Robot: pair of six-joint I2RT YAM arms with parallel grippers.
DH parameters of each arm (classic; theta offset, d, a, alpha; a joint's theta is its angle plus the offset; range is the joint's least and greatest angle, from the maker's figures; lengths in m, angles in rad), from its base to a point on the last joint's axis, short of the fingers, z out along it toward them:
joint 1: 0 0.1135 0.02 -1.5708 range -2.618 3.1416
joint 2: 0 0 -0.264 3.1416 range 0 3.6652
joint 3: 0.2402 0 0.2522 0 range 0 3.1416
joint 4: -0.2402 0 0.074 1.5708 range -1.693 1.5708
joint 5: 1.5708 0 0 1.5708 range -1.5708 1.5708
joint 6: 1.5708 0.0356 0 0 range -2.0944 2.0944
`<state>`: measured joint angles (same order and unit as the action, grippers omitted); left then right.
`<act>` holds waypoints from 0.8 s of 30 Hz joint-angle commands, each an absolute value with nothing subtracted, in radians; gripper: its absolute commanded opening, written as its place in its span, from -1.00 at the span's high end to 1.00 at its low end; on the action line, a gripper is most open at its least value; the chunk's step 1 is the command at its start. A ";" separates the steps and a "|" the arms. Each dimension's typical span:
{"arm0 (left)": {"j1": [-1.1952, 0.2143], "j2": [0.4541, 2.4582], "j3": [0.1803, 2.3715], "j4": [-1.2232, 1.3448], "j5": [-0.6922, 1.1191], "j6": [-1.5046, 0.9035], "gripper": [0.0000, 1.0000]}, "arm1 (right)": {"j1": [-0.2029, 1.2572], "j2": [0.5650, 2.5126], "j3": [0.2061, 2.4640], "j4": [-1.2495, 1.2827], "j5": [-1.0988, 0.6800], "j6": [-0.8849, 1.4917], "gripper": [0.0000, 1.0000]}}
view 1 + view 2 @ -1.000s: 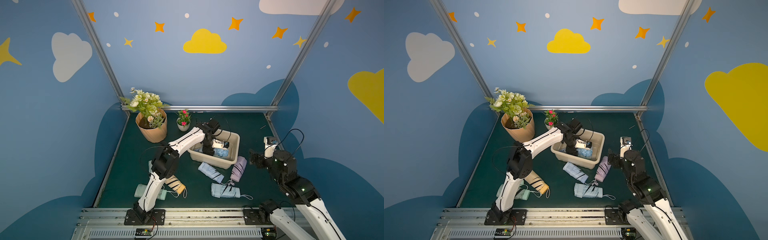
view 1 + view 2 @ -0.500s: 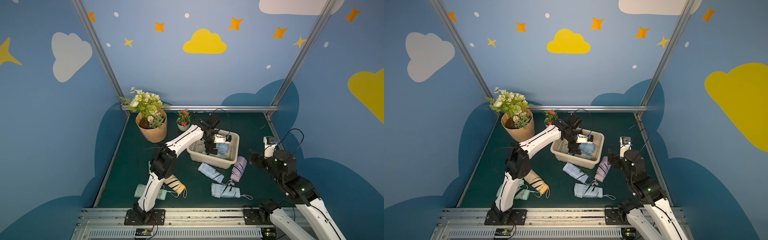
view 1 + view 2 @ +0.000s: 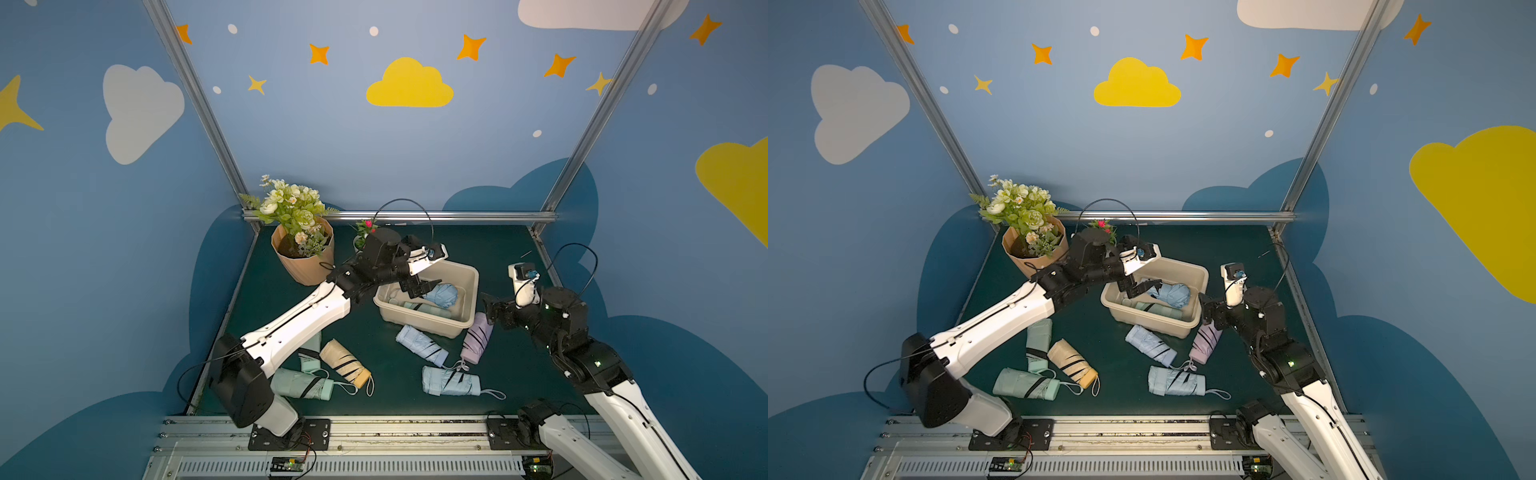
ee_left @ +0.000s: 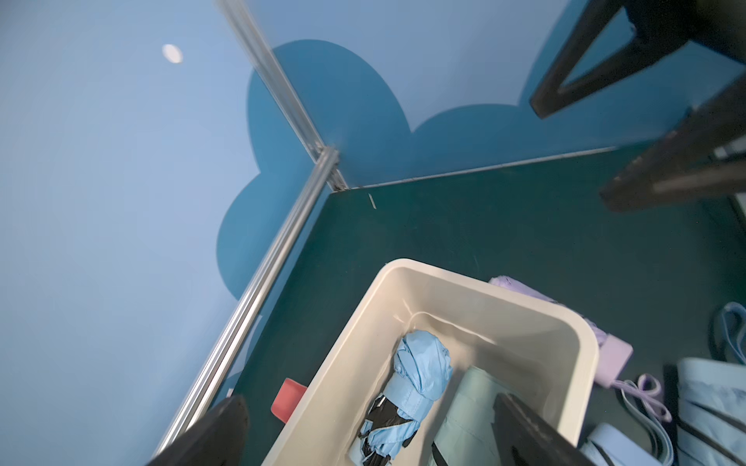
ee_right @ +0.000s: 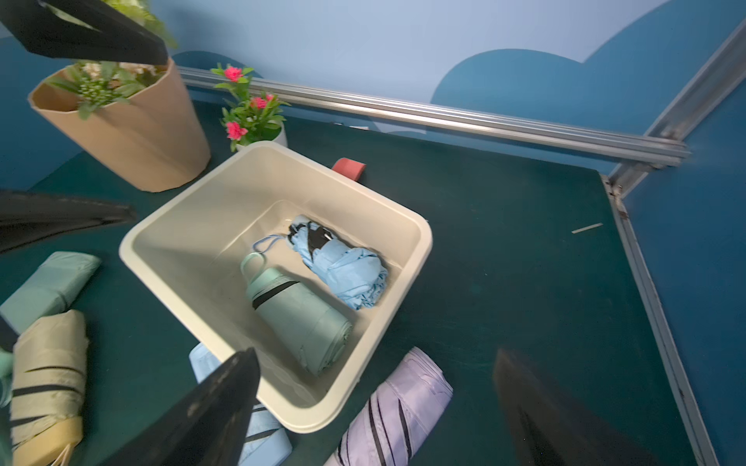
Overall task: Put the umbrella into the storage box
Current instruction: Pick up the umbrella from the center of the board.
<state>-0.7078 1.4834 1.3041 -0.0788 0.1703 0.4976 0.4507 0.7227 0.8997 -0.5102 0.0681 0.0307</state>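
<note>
Dark green counter [image 3: 498,257] in a blue, cloud-painted booth. The left gripper [image 3: 424,287] has just released and lifted, jaws spread wide. The sky-blue umbrella [image 3: 442,295] now lies in the storage box [image 3: 428,328] toward the counter's back edge, so one more is stowed. The right gripper [image 3: 487,309] is spread and empty.

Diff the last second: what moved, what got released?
The left gripper let go of the blue umbrella, now lying in the storage box beside the mint umbrella, and rose above it with jaws wide. The right gripper moved a little left toward the box; the box and the umbrellas on the mat stayed put.
</note>
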 commanded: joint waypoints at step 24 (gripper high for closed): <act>-0.100 0.844 0.891 -0.461 -0.267 -0.893 -1.00 | 1.235 1.561 1.309 -0.488 -0.076 -0.123 -0.95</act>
